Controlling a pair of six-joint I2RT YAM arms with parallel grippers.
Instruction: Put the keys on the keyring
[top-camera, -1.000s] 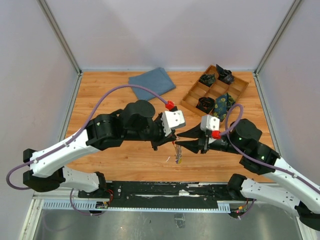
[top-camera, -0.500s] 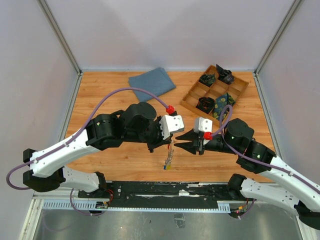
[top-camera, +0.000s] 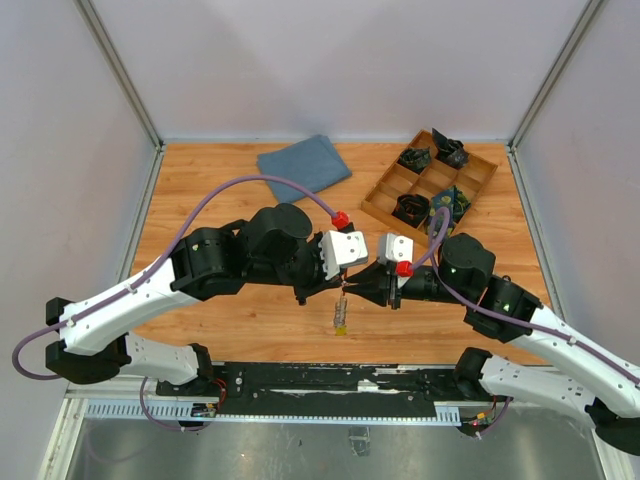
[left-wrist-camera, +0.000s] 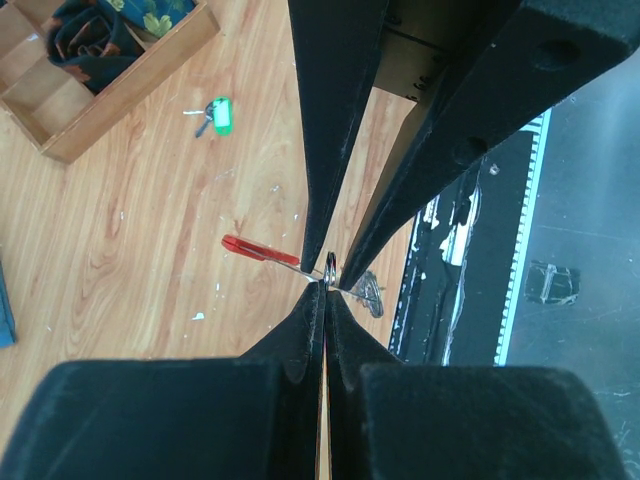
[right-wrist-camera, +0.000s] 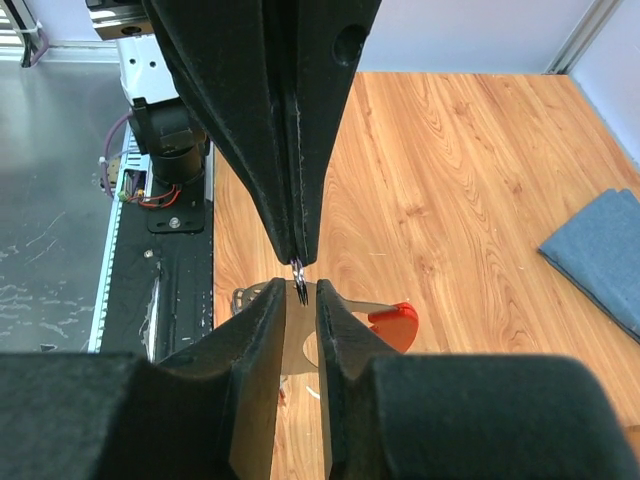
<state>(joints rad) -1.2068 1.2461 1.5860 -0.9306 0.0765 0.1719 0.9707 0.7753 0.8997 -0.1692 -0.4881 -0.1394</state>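
My left gripper (top-camera: 337, 287) is shut on the keys (top-camera: 341, 318) by a thin metal loop (right-wrist-camera: 298, 270) that sticks out of its tips. The keys hang down as a small silver bunch with yellow and blue ends. The red keyring (left-wrist-camera: 258, 249) shows as a red piece on a silver strip just under the fingertips; it also shows in the right wrist view (right-wrist-camera: 396, 324). My right gripper (right-wrist-camera: 300, 292) is open, tip to tip with the left gripper (left-wrist-camera: 328, 290). Its jaws stand on either side of the metal loop without closing on it.
A wooden divided tray (top-camera: 470, 190) with dark items stands at the back right. A blue cloth (top-camera: 303, 162) lies at the back. A small key with a green tag (left-wrist-camera: 217, 114) lies on the wooden table (top-camera: 200, 190). The black base rail (top-camera: 330, 378) runs along the near edge.
My right gripper has moved left until its open jaws sit around the tip of the left gripper. The hanging keys have shifted a little left with the left gripper.
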